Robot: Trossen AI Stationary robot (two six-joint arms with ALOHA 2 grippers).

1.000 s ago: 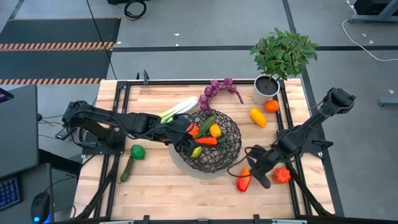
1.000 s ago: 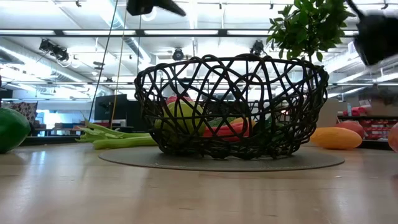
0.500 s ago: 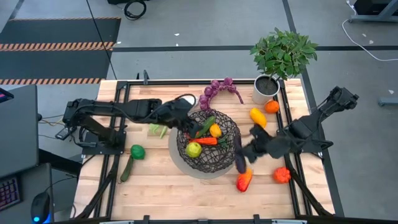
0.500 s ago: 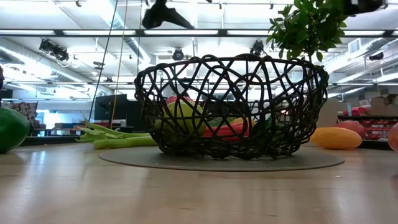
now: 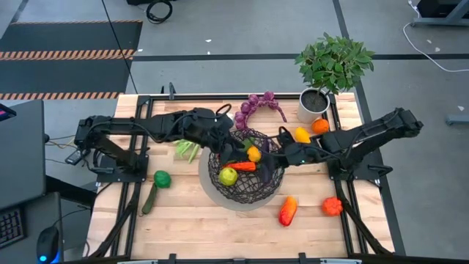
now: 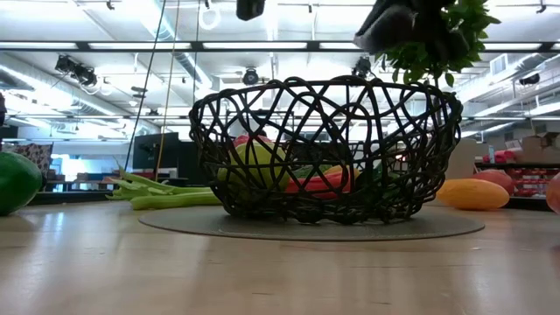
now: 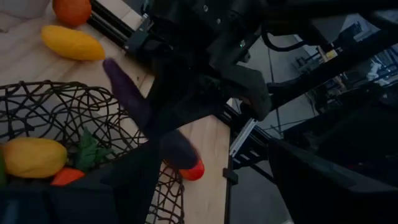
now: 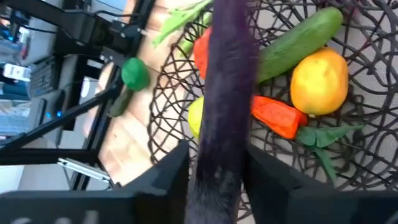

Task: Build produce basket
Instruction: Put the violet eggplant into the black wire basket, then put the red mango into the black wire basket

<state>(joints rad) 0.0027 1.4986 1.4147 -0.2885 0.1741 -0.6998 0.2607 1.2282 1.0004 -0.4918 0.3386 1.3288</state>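
Looking straight down from overhead, level from table (image 5: 183, 220) height, closely from both wrists; all sharing the wire basket (image 6: 324, 149).

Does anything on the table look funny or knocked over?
Nothing is spilled or broken. The leek lies flat beside the basket, and a pepper lies on the wood. The only unusual sight is the aubergine hanging over the basket between the right gripper's fingers.

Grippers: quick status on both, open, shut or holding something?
Left gripper: open, holding nothing, above the basket's far-left rim.
Right gripper: shut on the aubergine, hanging over the basket's right side.
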